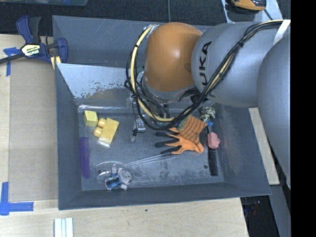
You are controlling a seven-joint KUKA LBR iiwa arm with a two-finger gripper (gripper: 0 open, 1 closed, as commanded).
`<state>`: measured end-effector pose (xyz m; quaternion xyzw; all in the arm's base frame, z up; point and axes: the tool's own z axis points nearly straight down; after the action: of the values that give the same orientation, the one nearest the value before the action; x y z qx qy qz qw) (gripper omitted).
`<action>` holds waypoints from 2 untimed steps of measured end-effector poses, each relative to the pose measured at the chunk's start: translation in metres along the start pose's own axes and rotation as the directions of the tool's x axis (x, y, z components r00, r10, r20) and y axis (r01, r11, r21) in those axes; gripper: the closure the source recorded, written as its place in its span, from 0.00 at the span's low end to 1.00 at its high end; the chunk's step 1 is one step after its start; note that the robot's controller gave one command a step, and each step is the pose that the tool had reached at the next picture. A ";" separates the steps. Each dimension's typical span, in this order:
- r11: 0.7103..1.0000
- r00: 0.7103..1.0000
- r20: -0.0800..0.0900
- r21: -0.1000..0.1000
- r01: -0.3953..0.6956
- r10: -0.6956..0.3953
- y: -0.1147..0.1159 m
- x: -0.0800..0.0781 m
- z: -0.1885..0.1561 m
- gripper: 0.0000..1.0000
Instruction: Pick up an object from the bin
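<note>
Your gripper hung low at mid-bin, just right of two yellow blocks. I could not tell whether it was open or closed. The nearer block looked light, stiff and smooth, so you would best pinch it across its flat sides. One orange glove, likely soft and floppy, lay just to the gripper's right. Also there: one purple stick, one pink lump, one black rod, one clear plastic piece.
</note>
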<state>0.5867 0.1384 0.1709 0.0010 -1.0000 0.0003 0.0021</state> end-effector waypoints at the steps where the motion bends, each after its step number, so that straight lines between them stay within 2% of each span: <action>1: 1.000 1.000 0.007 -0.002 -0.002 0.002 0.000 -0.002 -0.004 0.00; 2: 0.996 0.996 0.013 -0.001 0.088 -0.088 0.032 -0.026 0.069 0.00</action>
<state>0.6123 0.1707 0.1015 0.0450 -0.9990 -0.0007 -0.0044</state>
